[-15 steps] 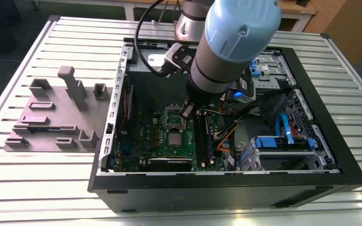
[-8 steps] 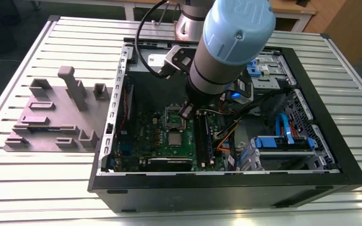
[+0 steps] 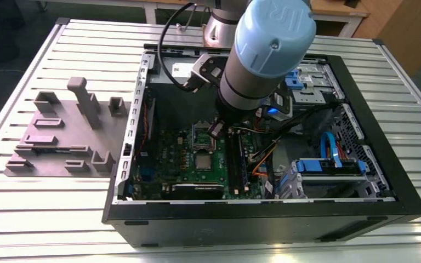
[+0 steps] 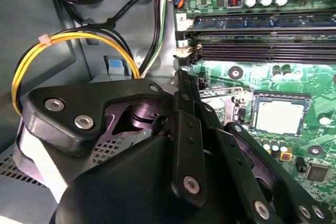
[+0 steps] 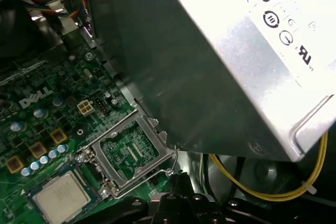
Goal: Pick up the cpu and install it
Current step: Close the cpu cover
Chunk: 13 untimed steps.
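I see the small square cpu with its silver-grey metal top [image 5: 60,196] lying flat in its socket on the green motherboard [image 5: 47,124], about a third of the way across the open black computer case [image 3: 269,224]. Just beside it, on the far side in the exterior view, the hinged metal socket frame [image 5: 131,150] lies flipped open. The black end effector [image 5: 177,179] hangs close to that frame's edge, apart from the cpu. It is pressed together. The case sits on the slatted aluminium surface [image 3: 50,219], with a grey moulded fixture block [image 3: 64,137] at the exterior view's left.

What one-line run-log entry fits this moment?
gripper: beside load plate | load plate: open | cpu: lying in socket, not held
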Motion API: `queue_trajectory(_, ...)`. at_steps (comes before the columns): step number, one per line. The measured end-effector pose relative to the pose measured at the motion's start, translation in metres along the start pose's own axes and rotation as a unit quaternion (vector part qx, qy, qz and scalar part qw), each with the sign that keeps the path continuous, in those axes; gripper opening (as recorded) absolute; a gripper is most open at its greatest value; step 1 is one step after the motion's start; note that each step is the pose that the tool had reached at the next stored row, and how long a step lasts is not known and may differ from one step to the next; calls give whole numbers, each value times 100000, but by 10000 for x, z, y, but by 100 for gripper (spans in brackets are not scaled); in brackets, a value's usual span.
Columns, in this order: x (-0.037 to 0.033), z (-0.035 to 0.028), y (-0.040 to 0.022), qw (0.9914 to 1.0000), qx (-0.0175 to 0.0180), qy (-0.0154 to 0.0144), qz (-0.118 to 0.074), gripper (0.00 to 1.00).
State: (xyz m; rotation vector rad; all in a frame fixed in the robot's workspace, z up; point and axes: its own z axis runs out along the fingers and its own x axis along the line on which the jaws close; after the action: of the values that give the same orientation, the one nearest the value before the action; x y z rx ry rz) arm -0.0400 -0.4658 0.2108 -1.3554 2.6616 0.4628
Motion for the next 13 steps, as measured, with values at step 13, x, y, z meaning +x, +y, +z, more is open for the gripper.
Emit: queue_trajectory(13,-9,95,3,99992,-760,-1007,-94,11)
